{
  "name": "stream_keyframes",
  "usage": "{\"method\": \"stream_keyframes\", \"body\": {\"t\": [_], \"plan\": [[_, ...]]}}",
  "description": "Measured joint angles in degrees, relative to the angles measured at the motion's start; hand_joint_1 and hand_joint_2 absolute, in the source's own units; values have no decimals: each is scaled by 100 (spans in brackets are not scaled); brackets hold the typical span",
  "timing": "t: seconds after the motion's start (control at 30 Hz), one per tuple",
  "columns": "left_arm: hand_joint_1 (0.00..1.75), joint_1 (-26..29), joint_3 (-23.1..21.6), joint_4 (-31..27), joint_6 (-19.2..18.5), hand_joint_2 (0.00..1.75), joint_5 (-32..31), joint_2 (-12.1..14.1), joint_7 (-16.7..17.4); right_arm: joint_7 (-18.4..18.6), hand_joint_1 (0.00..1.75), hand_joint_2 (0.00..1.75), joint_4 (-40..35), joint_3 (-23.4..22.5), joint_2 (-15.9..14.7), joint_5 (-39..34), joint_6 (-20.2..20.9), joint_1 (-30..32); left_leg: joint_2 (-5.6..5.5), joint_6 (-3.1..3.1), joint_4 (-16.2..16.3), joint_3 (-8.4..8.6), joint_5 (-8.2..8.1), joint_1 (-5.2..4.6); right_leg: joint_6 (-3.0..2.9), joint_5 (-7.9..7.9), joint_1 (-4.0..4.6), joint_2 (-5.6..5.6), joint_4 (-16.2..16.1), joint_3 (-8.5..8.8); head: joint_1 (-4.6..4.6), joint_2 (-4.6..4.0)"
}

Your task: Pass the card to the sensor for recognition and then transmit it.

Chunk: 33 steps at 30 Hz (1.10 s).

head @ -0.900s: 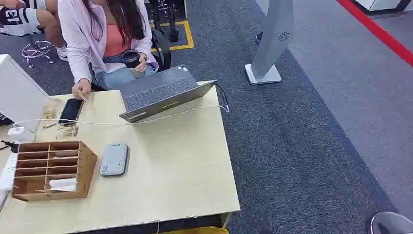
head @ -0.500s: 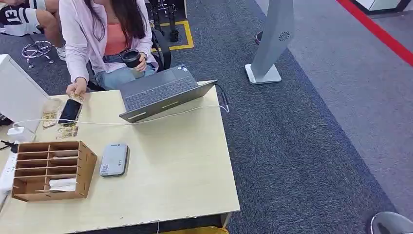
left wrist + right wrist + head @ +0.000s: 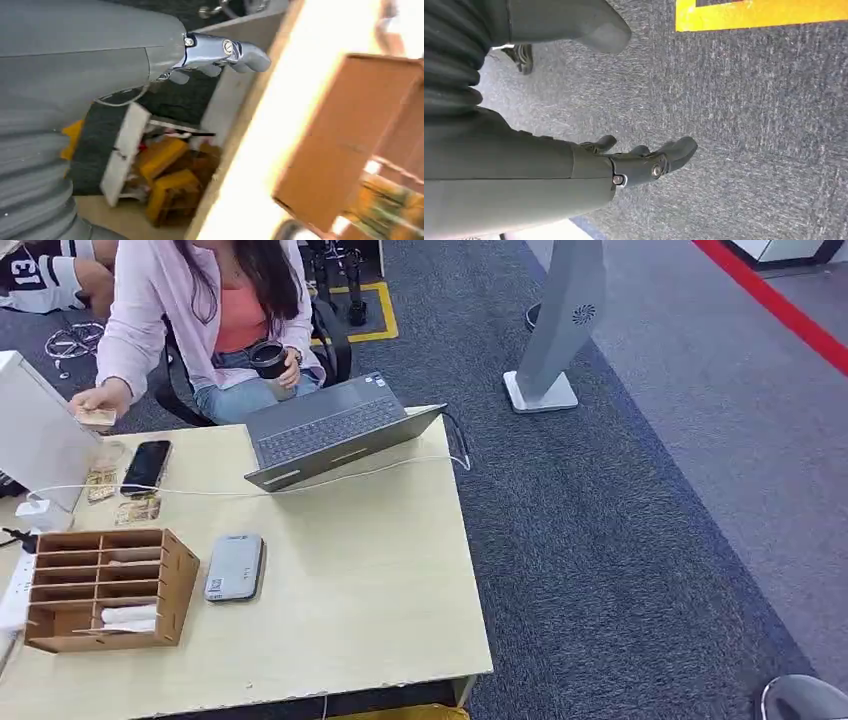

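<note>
Left hand (image 3: 220, 55): raised and pointing nearly level just outside the table's near edge, fingers loosely apart and nothing in them; the bright table edge and the side of the wooden organiser run just past it in the left wrist view.
Right hand (image 3: 644, 160): hangs over grey carpet near a yellow floor marking, fingers a little spread, holding nothing.
Table (image 3: 380, 600): pale wood, with the near edge closest to the robot.
Wooden organiser (image 3: 105, 590): stands at the near left of the table, a box of open slots; a white card-like piece lies in one of the lower slots, though I cannot tell whether it is the card.
Sensor (image 3: 235, 567): small grey flat device lying flat just right of the organiser, well apart from both hands.
White cable (image 3: 230, 490): runs across the table between the sensor and the laptop.
Phone (image 3: 147, 466): dark, lying flat at the far left of the table, with small clear-wrapped items beside it.
Laptop (image 3: 330, 430): open, lid tilted far back, at the table's far edge.
Card (image 3: 97, 418): a small pale flat piece held in the person's hand beyond the table's far left corner, well away from both robot hands.
Person (image 3: 215, 310): seated behind the table in a pink jacket, the other hand on a dark cup (image 3: 268, 360).
Grey stand (image 3: 560, 330): on the carpet to the far right.
</note>
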Motion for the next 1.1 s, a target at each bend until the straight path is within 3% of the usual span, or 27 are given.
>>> {"method": "stream_keyframes", "body": {"t": [0.37, 0.6, 0.77, 1.1], "plan": [[0, 635, -477, -1723, -254, 175, 1023, -249, 50, 258, 0, 175, 44, -170, 20, 319, -15, -31, 2, 0, 0, 0, 0, 0, 0, -1, 0, 2, 0, -3, -4, 0], [0, 901, -1173, -3002, -227, 175, 1486, -376, 63, 422, 0, 175, 81, -258, 20, 533, 57, -58, 1, 1, 1, 3, 1, 0, 0, -1, 0, 0, 0, -2, -2, 0], [0, 727, -1763, -3477, 425, 175, 1126, -317, -59, 439, 0, 175, 87, -258, 20, 743, 157, -85, 3, -2, 1, 7, 3, 0, 0, 2, 0, 2, 0, 1, -4, 0], [0, -119, -2622, -3451, 1746, 175, 173, 4, 183, 439, 0, 175, 98, -131, 20, 1042, 264, -113, 3, -1, 2, 8, 8, 0, 0, 4, 0, 4, 0, 0, -2, 0]]}}
